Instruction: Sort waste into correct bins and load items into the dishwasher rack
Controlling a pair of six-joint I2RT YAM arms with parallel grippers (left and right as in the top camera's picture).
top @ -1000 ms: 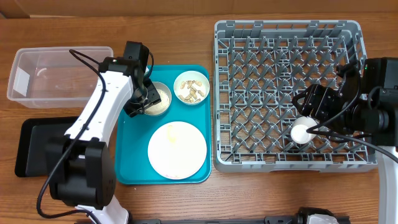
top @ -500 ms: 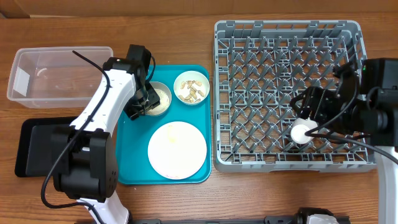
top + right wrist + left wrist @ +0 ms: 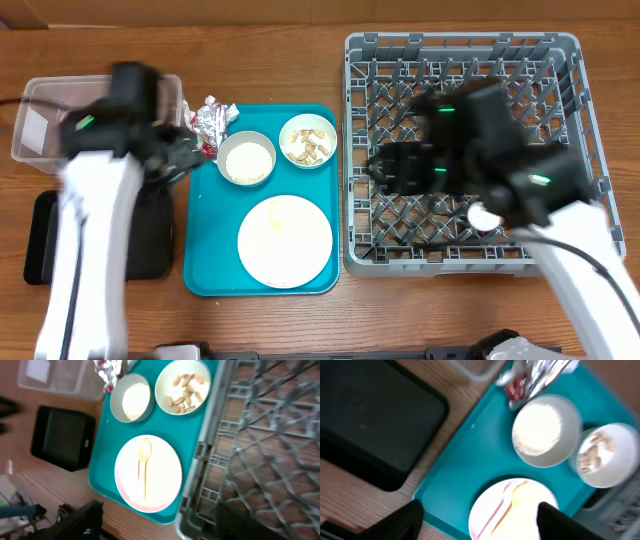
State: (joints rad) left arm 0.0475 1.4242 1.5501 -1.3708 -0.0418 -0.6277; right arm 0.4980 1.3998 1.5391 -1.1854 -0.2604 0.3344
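Observation:
The foil wrapper (image 3: 212,118) lies at the teal tray's far left corner, next to the clear tub (image 3: 40,92). A white bowl of rice (image 3: 246,158) and a white bowl of nut scraps (image 3: 308,141) stand on the tray. A pale yellow spoon (image 3: 143,467) lies on a white plate (image 3: 285,240). A white cup (image 3: 484,213) sits in the grey rack (image 3: 460,60). My left gripper (image 3: 480,520) is open and empty above the tray's left side. My right gripper (image 3: 162,520) is open and empty above the rack's left edge. Both arms are motion-blurred overhead.
The black tray (image 3: 40,240) lies left of the teal tray (image 3: 210,260), below the tub. My left arm (image 3: 95,210) crosses over the black tray. My right arm (image 3: 520,180) spans the rack's middle.
My left gripper has swung left off the rice bowl, uncovering the foil wrapper. My right gripper has left the cup in the rack and moved left toward the tray.

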